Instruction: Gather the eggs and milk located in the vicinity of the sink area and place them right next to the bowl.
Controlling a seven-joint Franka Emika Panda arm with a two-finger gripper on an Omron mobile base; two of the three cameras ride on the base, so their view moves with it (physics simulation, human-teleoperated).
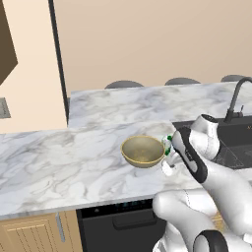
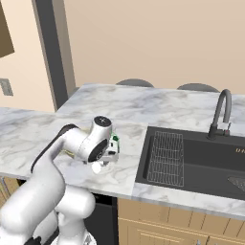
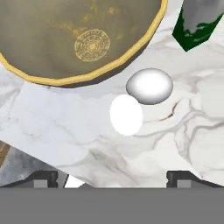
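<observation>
The gold-yellow bowl (image 1: 142,150) stands on the marble counter, and its rim (image 3: 87,76) fills the top of the hand view. Two white eggs lie on the counter just beside it, one greyish (image 3: 149,86) and one bright white (image 3: 126,114). One egg (image 1: 168,169) (image 2: 96,167) also shows below the hand in both base views. The green-and-white milk carton (image 3: 197,22) (image 1: 169,141) (image 2: 115,140) stands next to the bowl and the eggs. My gripper (image 3: 113,178) (image 1: 169,157) (image 2: 103,160) hovers over the eggs, open, with nothing between its fingers.
The black sink (image 2: 191,158) (image 1: 236,142) with its dark arched faucet (image 2: 220,112) lies to the right of the bowl. The counter's front edge (image 1: 98,202) runs close below the eggs. Chair backs (image 2: 135,83) stand behind the far counter.
</observation>
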